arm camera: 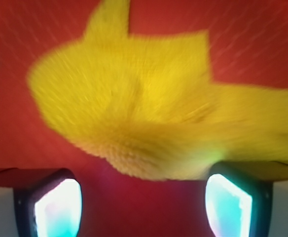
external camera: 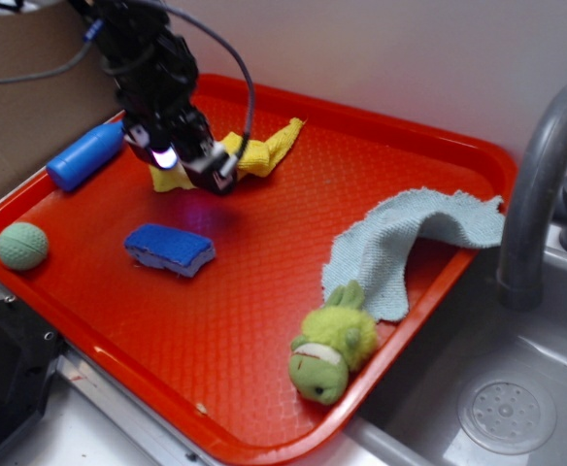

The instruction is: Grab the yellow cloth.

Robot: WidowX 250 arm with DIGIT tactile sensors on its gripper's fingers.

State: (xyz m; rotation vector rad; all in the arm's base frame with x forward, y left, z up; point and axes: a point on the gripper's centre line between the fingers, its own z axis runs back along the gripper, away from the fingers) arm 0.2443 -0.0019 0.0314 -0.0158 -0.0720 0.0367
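The black WidowX arm [external camera: 148, 58] reaches down from the far left corner of the scene, its wrist angled steeply so that the black gripper [external camera: 194, 163] points down at the far left part of the red plastic tray [external camera: 264, 320]. The gripper hovers low over the near end of the small bright yellow terry cloth [external camera: 259, 150], which lies crumpled on the tray floor with one pointed corner stretching right and toward the far rim. Whether the fingertips touch the cloth cannot be told from the exterior view.

In the wrist view the gripper [arm camera: 144, 207] stands spread wide: its two glowing fingertips [arm camera: 57, 207] sit at the left and right lower corners with bare red tray between them, and nothing is held. The yellow cloth [arm camera: 144, 113] fills most of that view, blurred, its lower edge lying just beyond the gap between the fingertips.

Just left of the gripper, a blue cylindrical toy bottle [external camera: 84, 155] lies on its side by the tray's left rim. Nearer, a blue rectangular sponge [external camera: 170, 249] lies flat on the tray, and a pale green textured ball [external camera: 21, 245] rests near the left edge. On the right side a pale blue-grey cloth [external camera: 410, 243] drapes over the tray's right rim, and a green plush frog [external camera: 332, 345] lies just beside its near end. Right of the tray, a grey metal faucet [external camera: 536, 184] curves over a grey sink [external camera: 497, 408].
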